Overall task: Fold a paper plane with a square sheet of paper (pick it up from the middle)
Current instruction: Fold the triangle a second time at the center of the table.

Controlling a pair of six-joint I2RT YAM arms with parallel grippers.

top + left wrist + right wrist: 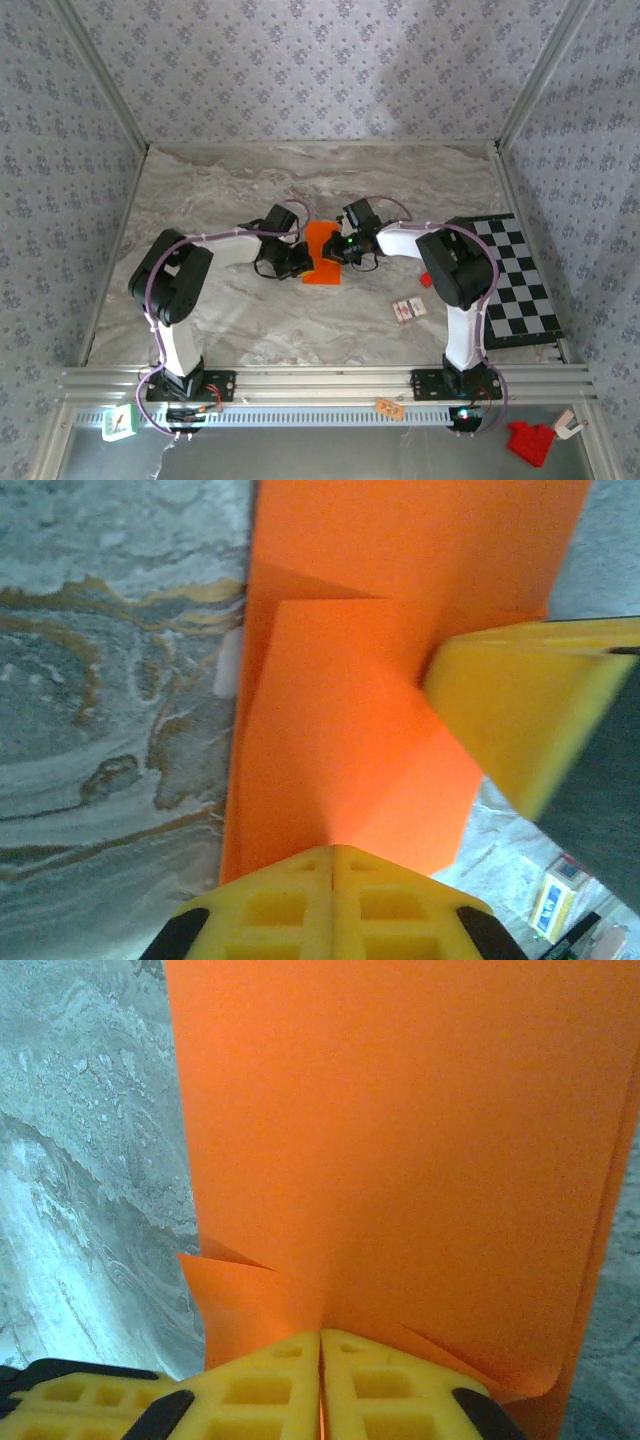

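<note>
Overall, the table (pixel 250 320) is a grey-beige marbled slab. It is boxed in by walls (pixel 320 70) of blue-grey floral wallpaper and edged with pale metal rails (pixel 330 380). A black-and-white checkered board (pixel 515 280) lies along the right edge towards the near right corner, and a small red block (pixel 425 279) sits just beside its left side.

The paper (pixel 320 238) is at the table's middle, well apart from every edge. It is thin, matte, bright orange, folded into a narrower shape with layered flaps and sharp diagonal creases, and one small corner sticks out at the side.

Both arms rise from the near edge, elbows bent outward and forearms reaching inward, so the wrists face each other across the paper. The left gripper (pixel 332 852) has its waffled yellow fingers pressed together, pinching the paper's edge. The right gripper (pixel 321 1338) is likewise closed on the opposite edge, with a sliver of orange showing in the seam between its fingers. In the left wrist view, a yellow right finger (pixel 520 710) lies against a fold.
</note>
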